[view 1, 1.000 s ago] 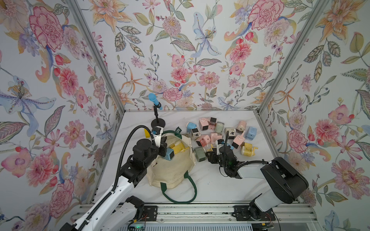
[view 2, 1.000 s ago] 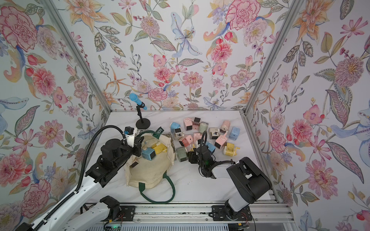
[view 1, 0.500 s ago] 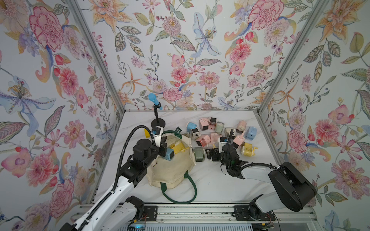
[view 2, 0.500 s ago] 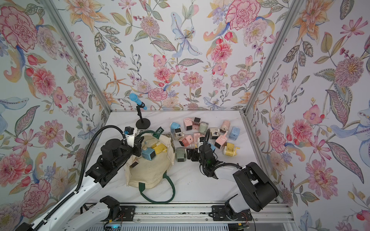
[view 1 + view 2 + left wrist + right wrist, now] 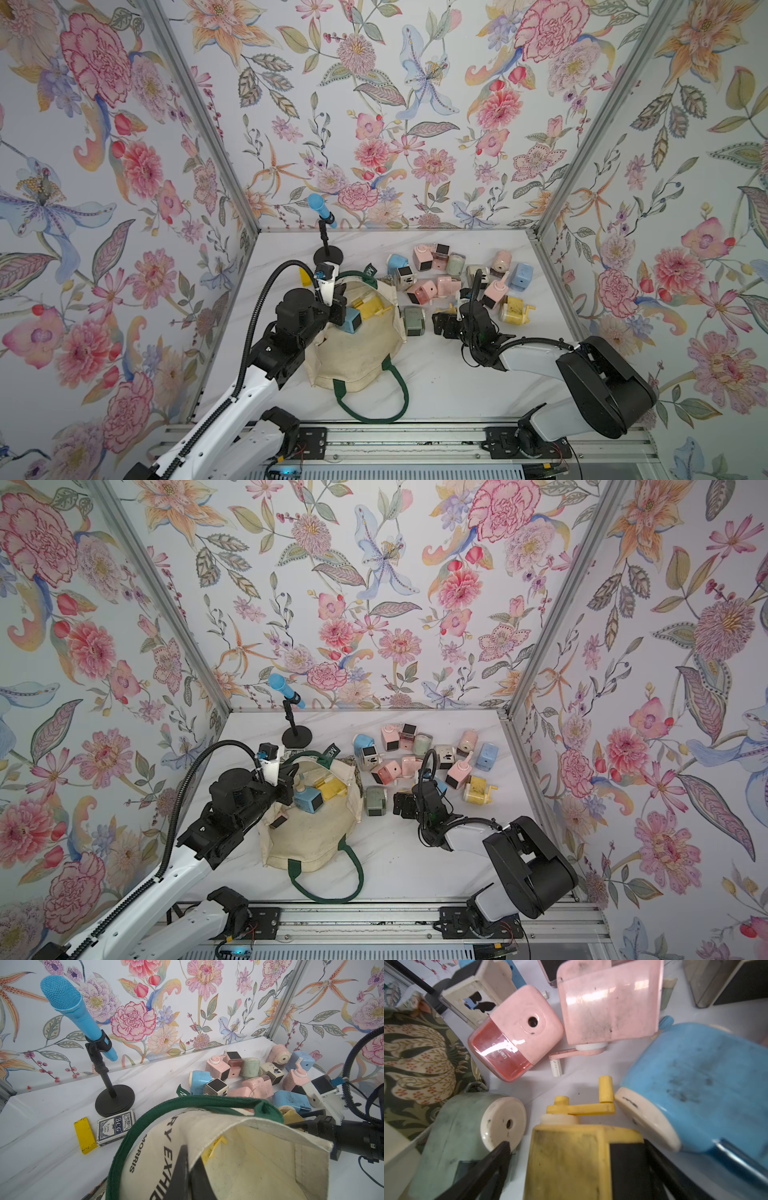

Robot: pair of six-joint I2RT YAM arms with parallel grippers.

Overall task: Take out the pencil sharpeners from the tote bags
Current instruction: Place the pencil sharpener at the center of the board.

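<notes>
The cream tote bag (image 5: 357,353) (image 5: 307,837) lies on the white table with its mouth facing up. My left gripper (image 5: 190,1159) (image 5: 338,309) is shut on the bag's canvas rim and holds the mouth up. Inside the mouth sit a blue sharpener (image 5: 351,320) and a yellow one (image 5: 372,307). Several pastel pencil sharpeners (image 5: 449,274) lie piled at the back right. My right gripper (image 5: 576,1147) (image 5: 444,324) is open at the pile's front edge. A yellow crank sharpener (image 5: 566,1157) lies on the table between its spread fingers, beside a sage green one (image 5: 456,1126) and a blue one (image 5: 695,1084).
A blue microphone (image 5: 322,208) on a black stand (image 5: 108,1082) rises at the back left. A flat yellow bar (image 5: 85,1135) and a card deck (image 5: 116,1128) lie by its base. The bag's green strap (image 5: 370,399) loops toward the front edge. Floral walls close three sides.
My right gripper's jaws have spread wide, letting go of the yellow sharpener, and its arm has moved only slightly. The left arm and the bag have not moved.
</notes>
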